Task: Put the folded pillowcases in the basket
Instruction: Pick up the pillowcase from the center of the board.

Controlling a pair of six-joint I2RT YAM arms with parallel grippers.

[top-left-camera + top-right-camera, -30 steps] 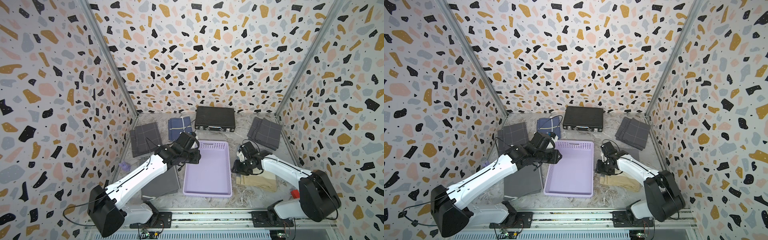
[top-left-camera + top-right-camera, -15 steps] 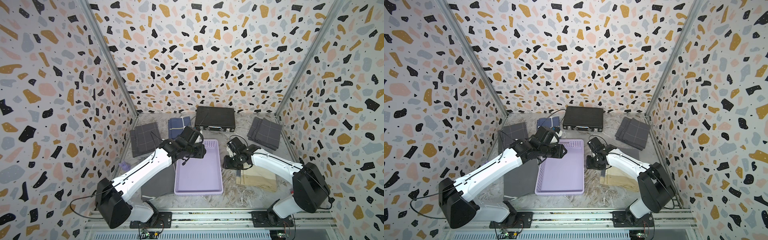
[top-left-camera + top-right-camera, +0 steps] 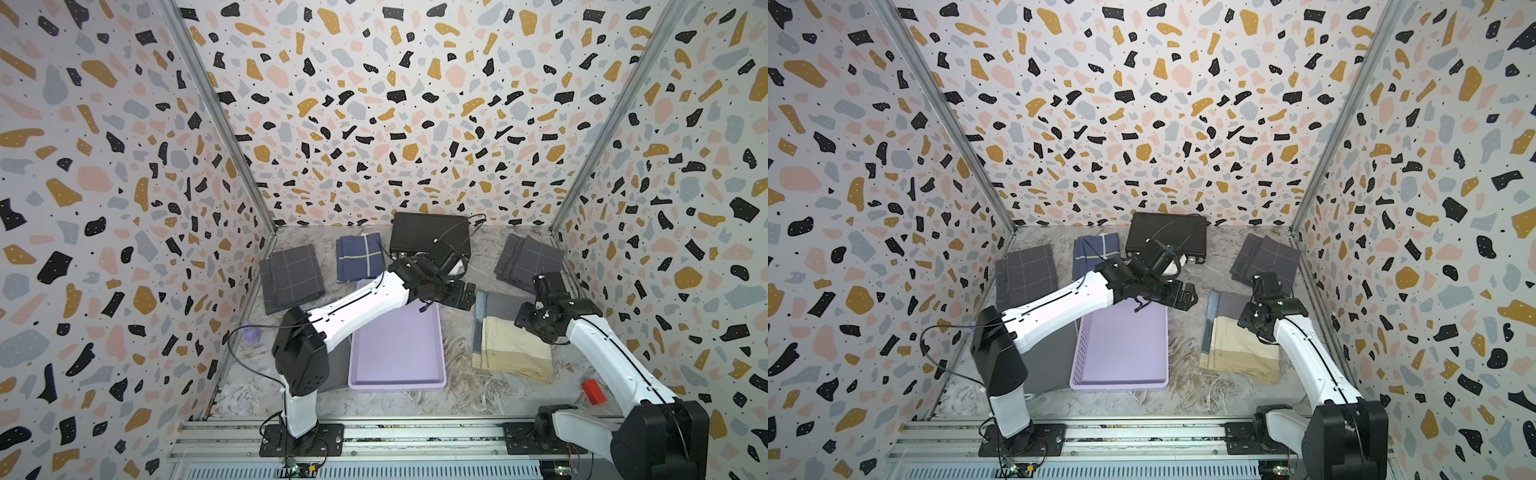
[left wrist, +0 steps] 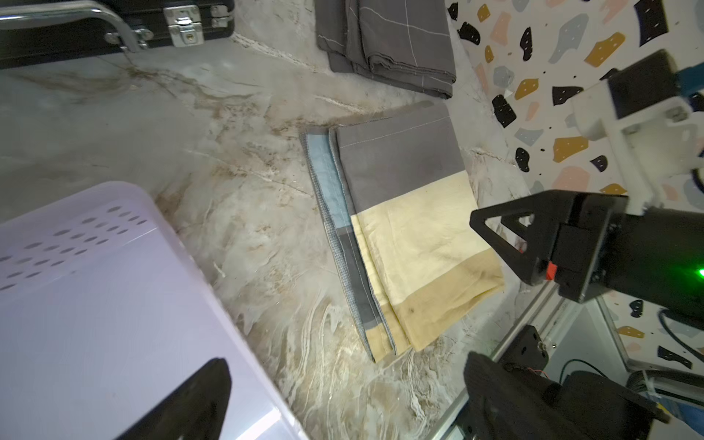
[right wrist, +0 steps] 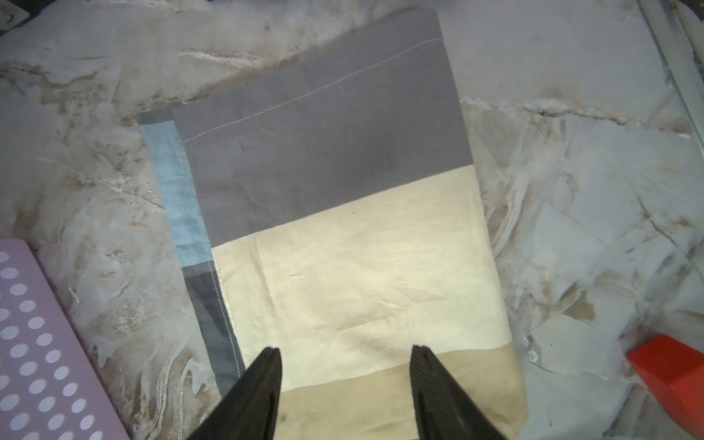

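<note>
- basket (image 3: 397, 353) is sitting empty mid-table, long side toward the cloth
- left gripper (image 3: 462, 293) is hovering by its far right corner, jaws spread wide, gripping nothing
- folded pillowcase (image 3: 511, 345) is lying flat on the table (image 3: 457, 399) just right of the basket, not in it
- right gripper (image 5: 344, 352) is hanging over its right edge, jaws parted, empty, probably lining up a pinch

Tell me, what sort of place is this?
Probably a robot test booth, not a home: a left arm and right arm bolted to a metal rail, patterned panels boxing in the tabletop, and a folded pillowcase and lavender basket laid out as props.
</note>
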